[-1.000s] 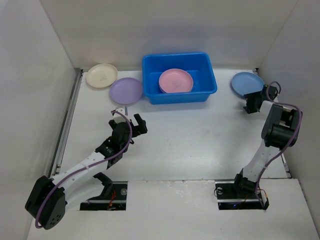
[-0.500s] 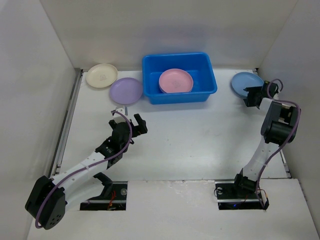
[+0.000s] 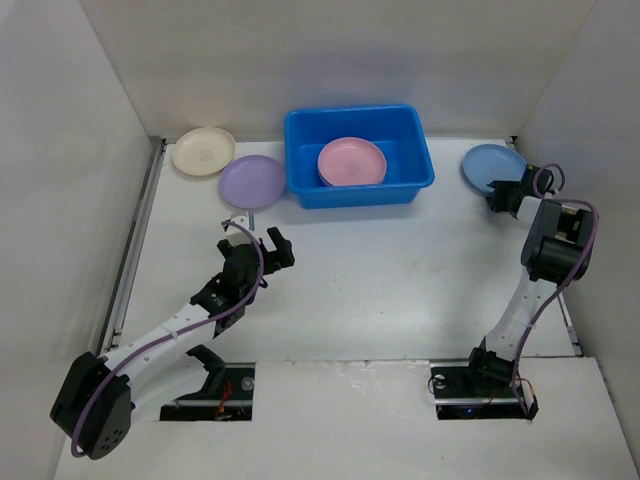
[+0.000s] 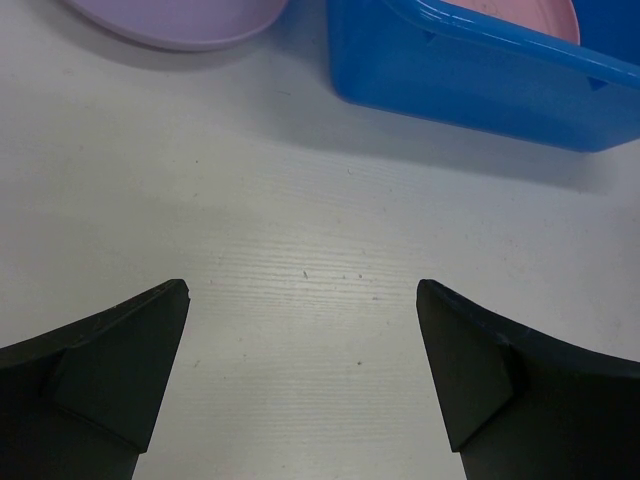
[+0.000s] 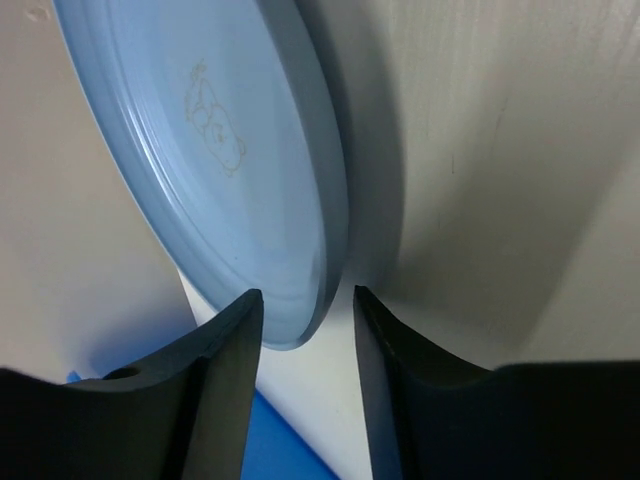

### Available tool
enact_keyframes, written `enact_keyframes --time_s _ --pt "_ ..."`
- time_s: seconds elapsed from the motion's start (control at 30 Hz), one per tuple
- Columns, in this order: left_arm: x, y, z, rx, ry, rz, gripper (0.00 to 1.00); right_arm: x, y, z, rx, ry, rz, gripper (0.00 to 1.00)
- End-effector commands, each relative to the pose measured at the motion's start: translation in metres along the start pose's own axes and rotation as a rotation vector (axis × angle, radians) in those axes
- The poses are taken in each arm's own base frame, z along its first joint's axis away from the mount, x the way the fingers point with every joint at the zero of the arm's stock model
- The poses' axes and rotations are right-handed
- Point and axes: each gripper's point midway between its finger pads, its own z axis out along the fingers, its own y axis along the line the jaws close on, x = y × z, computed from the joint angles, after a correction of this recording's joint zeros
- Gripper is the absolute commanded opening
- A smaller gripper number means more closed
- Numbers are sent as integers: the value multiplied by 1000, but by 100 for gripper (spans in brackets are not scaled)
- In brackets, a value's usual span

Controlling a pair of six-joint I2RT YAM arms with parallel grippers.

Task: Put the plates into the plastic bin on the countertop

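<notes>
The blue plastic bin (image 3: 404, 186) stands at the back middle of the white countertop (image 3: 380, 270) with a pink plate (image 3: 351, 161) in it. A cream plate (image 3: 203, 150) and a lavender plate (image 3: 252, 181) lie left of the bin. A light blue plate (image 3: 490, 166) lies right of it. My right gripper (image 3: 504, 191) is open, its fingertips on either side of the light blue plate's (image 5: 220, 150) near rim, not closed on it. My left gripper (image 3: 258, 238) is open and empty over bare countertop, short of the lavender plate (image 4: 180, 15) and the bin (image 4: 480, 70).
White walls close in the back and both sides. A metal rail (image 3: 135, 240) runs along the left edge. The right arm (image 3: 545, 270) stands close to the right wall.
My right gripper has moved up to the light blue plate, and its fingers now straddle the rim. The left arm has not moved.
</notes>
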Motion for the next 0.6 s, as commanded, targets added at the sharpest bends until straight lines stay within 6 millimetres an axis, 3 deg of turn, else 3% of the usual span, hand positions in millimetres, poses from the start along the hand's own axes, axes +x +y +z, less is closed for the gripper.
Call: enact_keyframes --time_s 0.0,0.17,0.27,0.43,0.57 --pt "-12 -5 0 23 -44 -40 100 -10 20 6 -48 -34 52 43" --pt "-12 -4 1 20 -42 -44 100 -13 24 11 -49 -43 67 20" --pt "-11 -4 1 19 -37 -45 100 -13 26 11 -56 -43 73 13" --pt "-11 -4 1 18 -37 -48 100 -7 35 -1 -91 -28 61 7" --pt "-11 -3 1 18 -37 -50 100 8 60 -27 -198 1 39 6"
